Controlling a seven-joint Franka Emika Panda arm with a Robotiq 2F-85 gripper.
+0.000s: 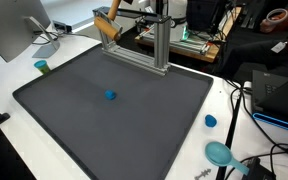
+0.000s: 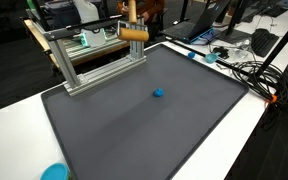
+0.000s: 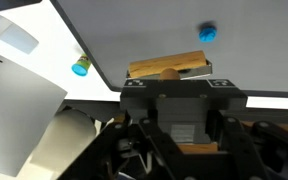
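Wooden piece [image 2: 134,34] is held clamped between the partly closed jaws of the gripper [image 2: 132,23], up by the top rail of the aluminium frame [image 2: 96,62] at the far edge of the grey mat [image 2: 134,125]; contact with the rail cannot be told. With so little clearance, the wooden piece could be knocked askew or dropped by any sideways move. Blue piece [image 2: 158,94] is seen well apart on the mat.

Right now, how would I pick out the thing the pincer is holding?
Find the big dark grey mat, then the metal frame along its far edge. Up by the frame's top rail, gripped in the pincer, is a wooden thing: the only tan piece, unlike the small round blue piece on the mat.
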